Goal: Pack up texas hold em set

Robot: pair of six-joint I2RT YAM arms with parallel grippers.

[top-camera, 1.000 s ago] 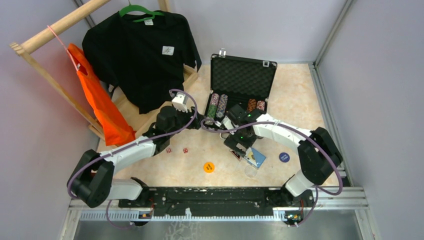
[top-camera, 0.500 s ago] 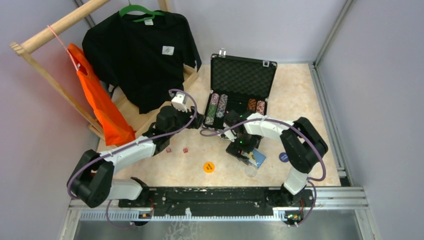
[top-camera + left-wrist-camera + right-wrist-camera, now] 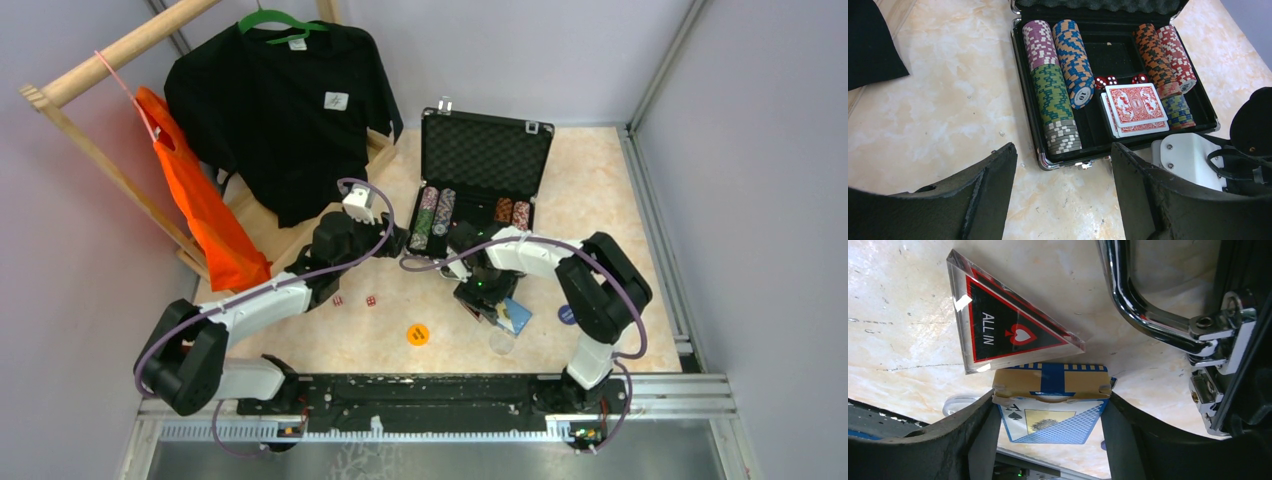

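Black case [image 3: 1118, 54] open, striped chips [image 3: 1053, 95], red-backed cards [image 3: 1136, 105] inside, left gripper [image 3: 1063, 150] agape, right gripper [image 3: 1049, 412] seemingly clasping card box [image 3: 1053, 382]

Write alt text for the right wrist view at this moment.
The right gripper holds a blue playing-card box between its fingers, one against each side, on the marbled tabletop. A clear triangular ALL IN token lies beside the box, and the case's chrome handle and latch run down the right edge.
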